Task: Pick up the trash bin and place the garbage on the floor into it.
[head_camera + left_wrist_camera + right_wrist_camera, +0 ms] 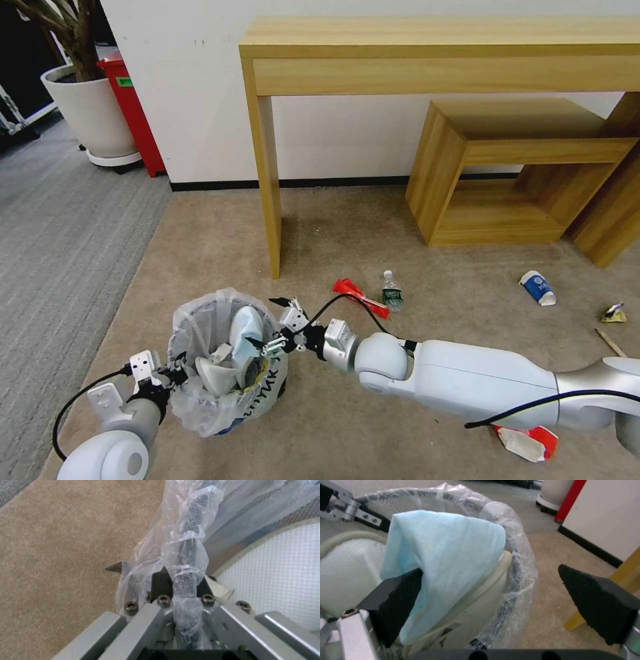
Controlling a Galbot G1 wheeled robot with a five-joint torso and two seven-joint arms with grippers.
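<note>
Beige carpet (320, 227) holds bottle (392, 291), cup (537, 288), wrappers; slippers, mask (446, 562) binned. Left pincer (181, 585) pinches bin rim (190, 530); right pincer (277, 323) spread.

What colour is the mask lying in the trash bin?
Light blue; the mask drapes over a white slipper in the trash bin, clearest in the right wrist view.
</note>
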